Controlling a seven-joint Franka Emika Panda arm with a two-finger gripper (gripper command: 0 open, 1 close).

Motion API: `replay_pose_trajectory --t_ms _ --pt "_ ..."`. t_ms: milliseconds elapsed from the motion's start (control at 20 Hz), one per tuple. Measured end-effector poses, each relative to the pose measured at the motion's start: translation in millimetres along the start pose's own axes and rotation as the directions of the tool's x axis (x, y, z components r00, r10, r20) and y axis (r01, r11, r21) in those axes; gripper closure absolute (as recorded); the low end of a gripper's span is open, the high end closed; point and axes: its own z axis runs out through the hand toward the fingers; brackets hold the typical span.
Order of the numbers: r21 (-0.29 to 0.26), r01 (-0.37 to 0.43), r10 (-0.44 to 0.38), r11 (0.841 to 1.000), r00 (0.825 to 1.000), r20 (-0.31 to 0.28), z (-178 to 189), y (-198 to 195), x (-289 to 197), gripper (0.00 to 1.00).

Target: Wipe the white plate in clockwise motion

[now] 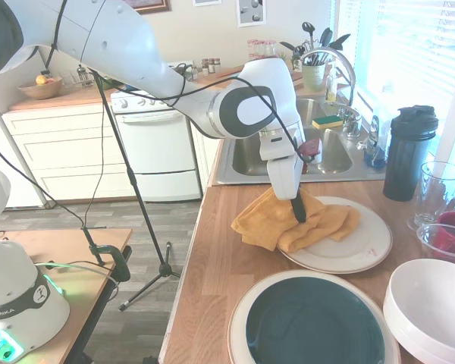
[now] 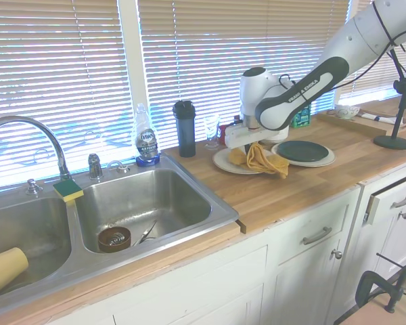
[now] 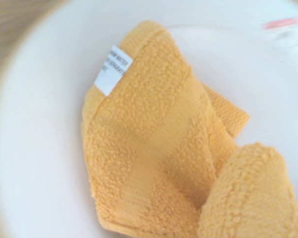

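Observation:
The white plate (image 1: 356,246) lies on the wooden counter just in front of the sink, and it also shows in the second exterior view (image 2: 224,161) and the wrist view (image 3: 44,124). An orange cloth (image 1: 277,221) is bunched over the plate's left half and spills onto the counter. My gripper (image 1: 298,211) points down at a slight tilt into the cloth over the plate's left part, shut on a fold of it. In the wrist view the cloth (image 3: 154,148) with its white label lies on the plate, and one fold rises toward the camera.
A larger plate with a dark teal centre (image 1: 315,322) lies nearer the camera, with stacked white bowls (image 1: 432,303) to its right. A black bottle (image 1: 408,152), a glass (image 1: 437,189) and a small glass bowl (image 1: 447,239) stand right of the plate. The sink (image 1: 326,152) lies behind.

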Motion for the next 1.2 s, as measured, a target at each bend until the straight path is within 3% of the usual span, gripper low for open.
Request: replay_pose_trajectory --t_ms 500,800,1200 --pt "0.034 -0.032 0.031 0.999 0.999 0.025 -10.4 -43.8 -17.3 1.00" --pt "0.026 -0.072 0.072 0.997 0.997 0.014 6.7 -75.0 3.7 1.00" --pt "0.026 -0.137 0.138 0.990 0.990 -0.030 27.3 -89.0 51.0 1.00"
